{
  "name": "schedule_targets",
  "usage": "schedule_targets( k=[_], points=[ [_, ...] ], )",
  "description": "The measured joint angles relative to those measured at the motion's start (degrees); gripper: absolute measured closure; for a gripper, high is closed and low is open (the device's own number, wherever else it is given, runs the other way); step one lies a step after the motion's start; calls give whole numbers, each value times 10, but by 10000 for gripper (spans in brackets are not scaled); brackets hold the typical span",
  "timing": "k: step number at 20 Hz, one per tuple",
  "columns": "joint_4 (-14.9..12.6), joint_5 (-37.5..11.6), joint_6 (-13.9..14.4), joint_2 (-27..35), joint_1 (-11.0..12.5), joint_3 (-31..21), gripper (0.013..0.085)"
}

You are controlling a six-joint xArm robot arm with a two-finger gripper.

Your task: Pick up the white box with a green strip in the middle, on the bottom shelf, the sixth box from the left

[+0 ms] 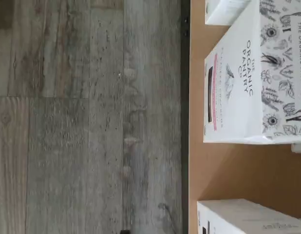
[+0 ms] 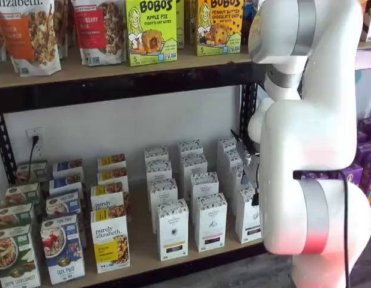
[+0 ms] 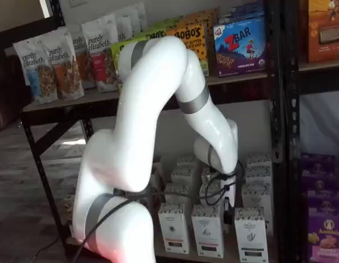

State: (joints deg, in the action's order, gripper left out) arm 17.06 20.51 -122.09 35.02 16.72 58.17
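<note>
Wrist view: grey plank floor [image 1: 87, 117], black frame rail [image 1: 185, 117], tan bench [image 1: 238, 170]. A pink-strip Organic Pantry carton [image 1: 238, 87] stands on it, with a white carton on either side, apart from it.

Shelf view: the white box [image 2: 248, 217] stands in the front row at the bench's [image 2: 143, 255] right end, beside the pink-strip carton [image 2: 209, 223] and partly behind the white arm [image 2: 305, 150]. Jaws are dark and side-on above it; cannot tell their gap.

Shelf view: the white box [image 3: 250, 235] is rightmost of three front cartons. Jaws hang among cables, up and left of it.

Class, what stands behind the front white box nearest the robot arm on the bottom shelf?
Behind the white box, similar white cartons line up towards the wall; the arm hides their right sides.
</note>
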Motion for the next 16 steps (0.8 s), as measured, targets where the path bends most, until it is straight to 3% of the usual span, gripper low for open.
schedule_targets(
  k=[3,16],
  points=[
    [-49,40,43,12,5,32,130],
    [-96,63,82,98,8,142,130]
  ],
)
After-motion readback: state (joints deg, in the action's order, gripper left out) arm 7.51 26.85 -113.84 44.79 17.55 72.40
